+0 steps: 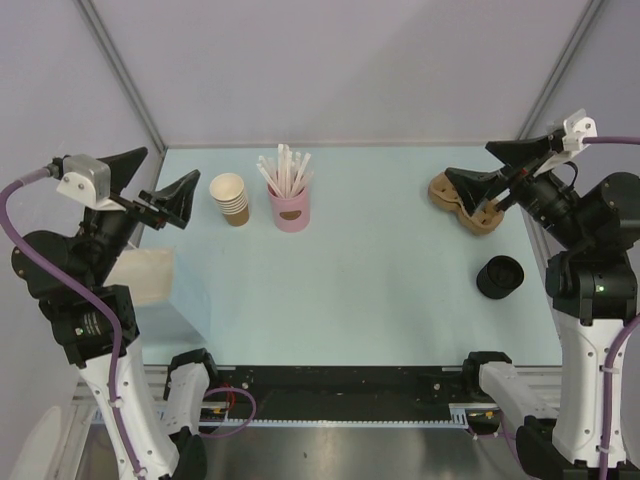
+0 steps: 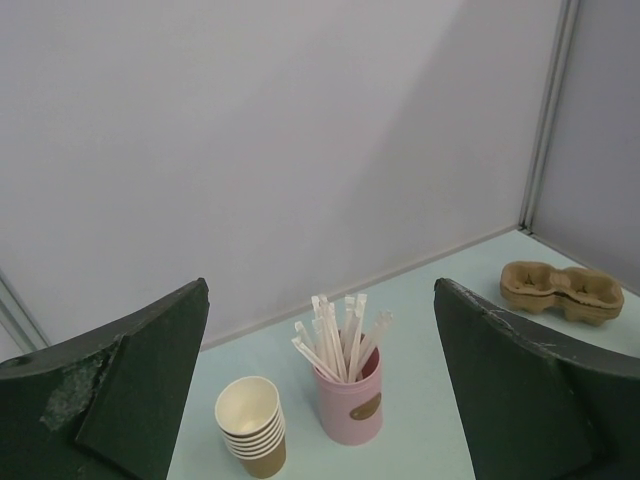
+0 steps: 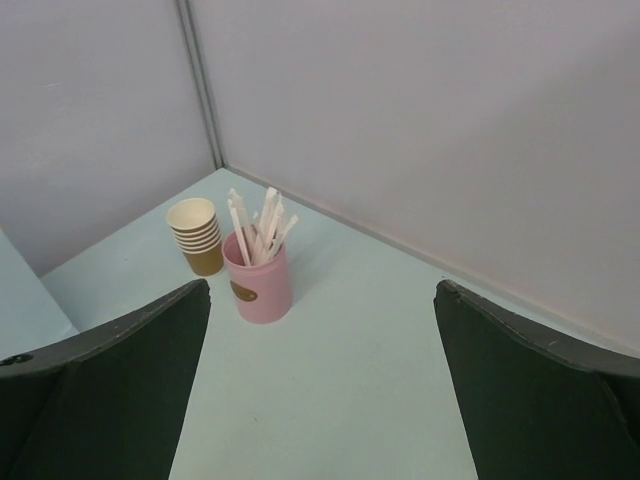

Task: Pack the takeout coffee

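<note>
Two claws spread wide, empty: left claw [image 1: 172, 163], right claw [image 1: 467, 162]. Seen on worktop [image 1: 380, 300]: stack of black cup lids, below right claw, toward its base. Judged light, crushable; sides best gripped gently.

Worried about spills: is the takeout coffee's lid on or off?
Off. From above, the paper cups stand stacked and open, and the round black lids lie apart.

A stack of black lids is being shown from above, with no paper cup under it. The cup carrier [image 1: 482, 223] is being partly covered by the right pincer [image 1: 466, 161]. The pale bag [image 1: 150, 278] is being overlapped by the left arm [image 1: 70, 265].
</note>
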Motion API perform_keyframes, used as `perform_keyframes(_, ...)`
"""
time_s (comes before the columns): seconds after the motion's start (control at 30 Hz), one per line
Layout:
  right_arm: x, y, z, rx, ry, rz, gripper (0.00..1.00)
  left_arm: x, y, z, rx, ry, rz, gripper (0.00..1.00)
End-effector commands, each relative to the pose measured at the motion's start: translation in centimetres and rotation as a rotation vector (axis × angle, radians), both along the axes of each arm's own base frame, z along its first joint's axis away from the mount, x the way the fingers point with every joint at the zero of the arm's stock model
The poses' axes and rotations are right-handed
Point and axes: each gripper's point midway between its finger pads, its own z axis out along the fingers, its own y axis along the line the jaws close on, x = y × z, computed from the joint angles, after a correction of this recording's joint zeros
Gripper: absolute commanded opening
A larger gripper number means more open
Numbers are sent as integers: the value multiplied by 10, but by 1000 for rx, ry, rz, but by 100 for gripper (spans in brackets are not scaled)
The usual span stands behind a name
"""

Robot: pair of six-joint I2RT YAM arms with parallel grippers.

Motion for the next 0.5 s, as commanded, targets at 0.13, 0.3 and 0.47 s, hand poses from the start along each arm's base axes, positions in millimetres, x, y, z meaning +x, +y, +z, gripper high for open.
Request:
perform_keyframes(0.13,59,-45,-11,56,2,-290,100,19,18,-5,9,-4,76,99)
perform_keyframes(0.3,112,-77,-47,74,121,-480,100,23,19,-4,8,1,73,100)
perform_keyframes(0.47,160,-100,-95,113,267,-609,98,31,21,-1,23,34,73,99)
